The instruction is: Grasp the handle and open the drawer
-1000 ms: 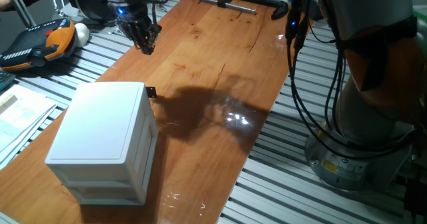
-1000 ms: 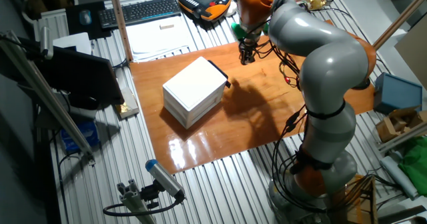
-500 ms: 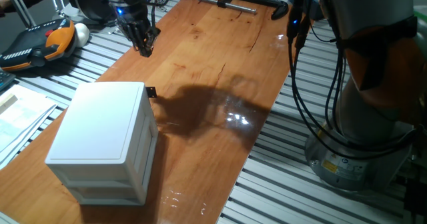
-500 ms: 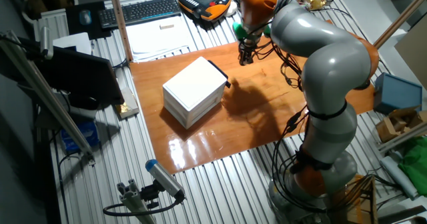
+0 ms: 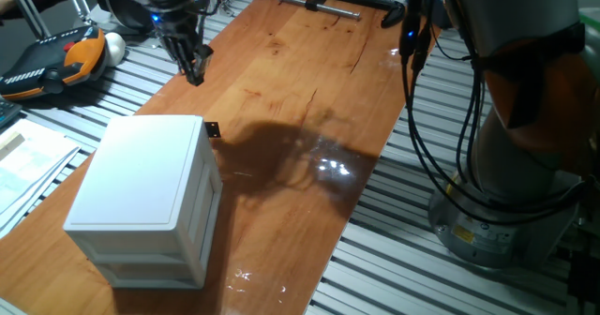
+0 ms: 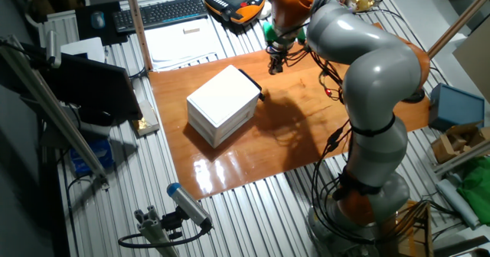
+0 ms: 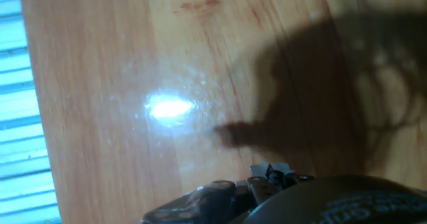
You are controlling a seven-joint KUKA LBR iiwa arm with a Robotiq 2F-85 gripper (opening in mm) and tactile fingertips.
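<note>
The drawer (image 5: 208, 170) is the top tray of one small white cabinet (image 5: 141, 188) standing on a wooden counter (image 5: 309, 118). The drawer sits flush in the cabinet, not pulled out. One tiny black handle (image 5: 213, 129) sticks out from the drawer's front, at the cabinet's upper edge; in the other fixed view it shows as a small dark tab (image 6: 261, 97) on the side of the cabinet facing the arm.

The tool (image 5: 194, 71) hangs above the far edge of the counter, well apart from the handle and touching nothing. Its fingers point downward and appear drawn close together with nothing between them, though how far they part cannot be told for certain. The hand view shows bare wood, a bright glare spot, and the arm's shadow.

One black clamp (image 5: 342, 4) lies at the far end of the counter. One orange and black pendant (image 5: 52, 62) rests beside the counter.
</note>
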